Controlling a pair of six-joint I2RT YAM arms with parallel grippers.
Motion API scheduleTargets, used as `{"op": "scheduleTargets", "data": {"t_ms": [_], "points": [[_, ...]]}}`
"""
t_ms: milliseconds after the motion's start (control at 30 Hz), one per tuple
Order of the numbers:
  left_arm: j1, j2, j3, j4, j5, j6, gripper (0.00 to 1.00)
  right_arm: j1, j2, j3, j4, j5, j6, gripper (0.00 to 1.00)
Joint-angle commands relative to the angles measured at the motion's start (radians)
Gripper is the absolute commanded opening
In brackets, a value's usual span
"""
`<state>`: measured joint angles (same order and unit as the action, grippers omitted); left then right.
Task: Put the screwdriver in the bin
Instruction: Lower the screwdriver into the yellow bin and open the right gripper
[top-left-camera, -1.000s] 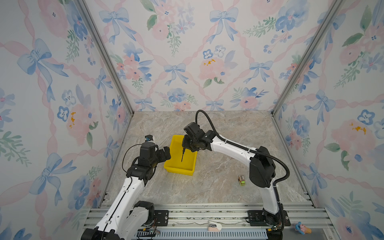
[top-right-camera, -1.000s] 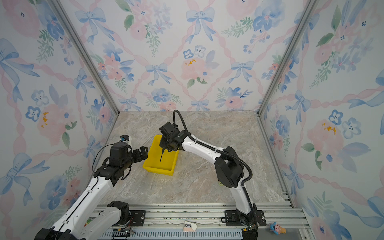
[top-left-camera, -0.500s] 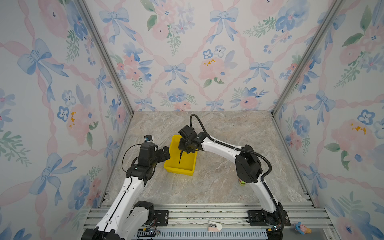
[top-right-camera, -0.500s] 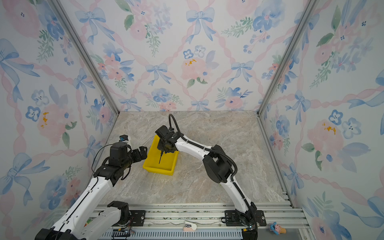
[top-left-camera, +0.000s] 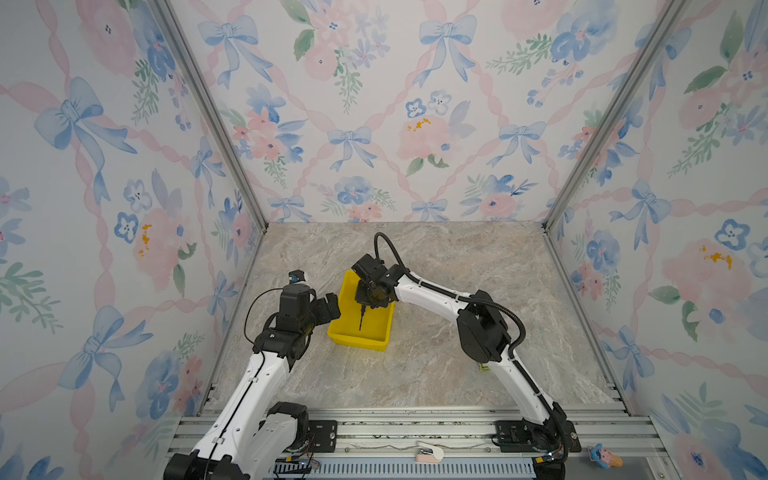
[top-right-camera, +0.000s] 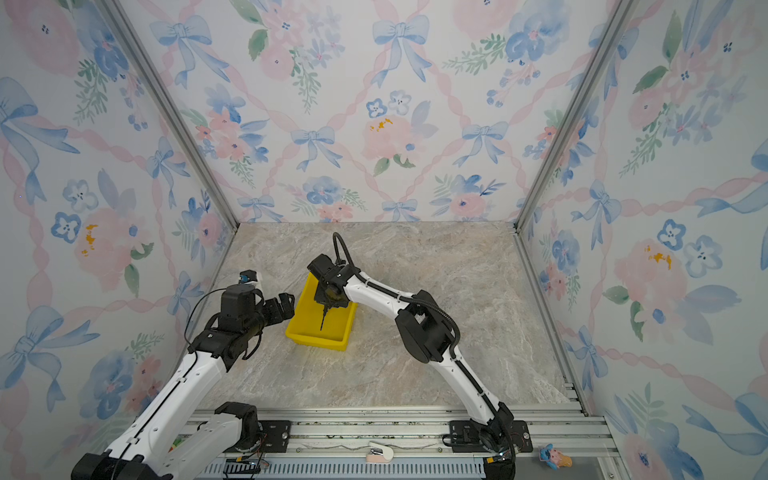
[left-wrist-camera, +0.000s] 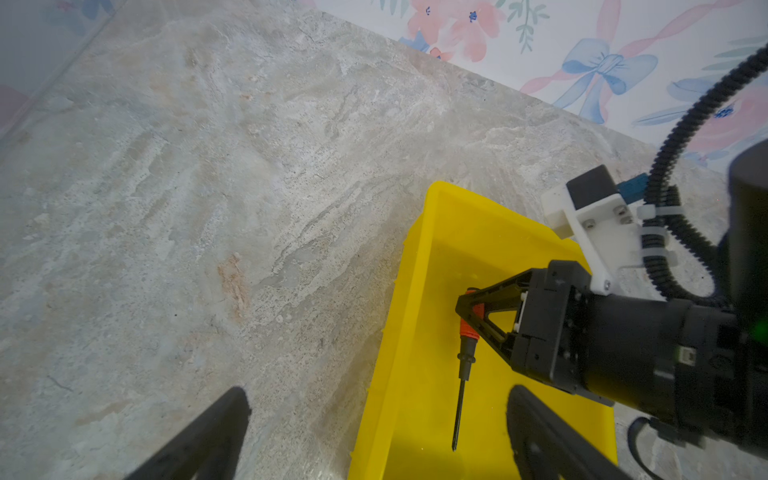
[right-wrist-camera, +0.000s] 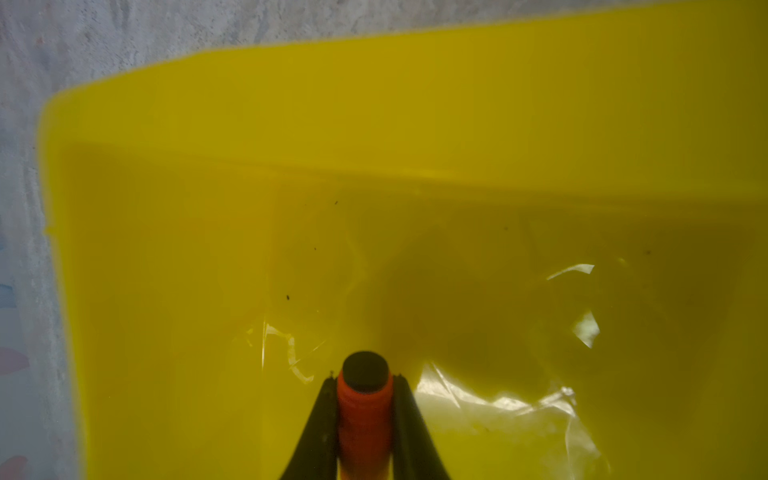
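The screwdriver (left-wrist-camera: 465, 357) hangs upright, shaft down, inside the yellow bin (top-left-camera: 359, 338), its tip close above the floor. My right gripper (top-left-camera: 362, 305) is shut on its red-orange handle (right-wrist-camera: 365, 411), with one black finger on each side. In both top views the thin dark shaft (top-right-camera: 323, 320) shows below the gripper, over the bin (top-right-camera: 318, 338). My left gripper (top-left-camera: 332, 305) is open at the bin's left rim. In the left wrist view it (left-wrist-camera: 377, 395) straddles the bin's wall (left-wrist-camera: 411, 291), holding nothing.
A small green-yellow object (top-left-camera: 482, 368) lies on the marble table by the right arm's elbow. A white-pink item (top-left-camera: 430, 453) and a blue-pink toy (top-left-camera: 602, 457) sit on the front rail. Floral walls close in the table on three sides.
My right gripper has shifted a little to the left over the bin with the screwdriver still in it. The left arm has not moved.
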<state>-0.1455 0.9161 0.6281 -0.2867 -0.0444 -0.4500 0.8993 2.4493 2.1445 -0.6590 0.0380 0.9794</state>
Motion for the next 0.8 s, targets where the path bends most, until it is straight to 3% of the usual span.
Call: {"op": "scheduleTargets", "data": {"t_ms": [0, 767], "points": [[0.008, 0.012, -0.011, 0.001, -0.009, 0.011, 0.98, 0.003, 0.029, 0.033, -0.045, 0.018, -0.009, 0.01], [0.009, 0.026, -0.005, 0.003, 0.005, 0.025, 0.98, 0.019, 0.055, 0.079, -0.086, 0.056, 0.006, 0.17]]}}
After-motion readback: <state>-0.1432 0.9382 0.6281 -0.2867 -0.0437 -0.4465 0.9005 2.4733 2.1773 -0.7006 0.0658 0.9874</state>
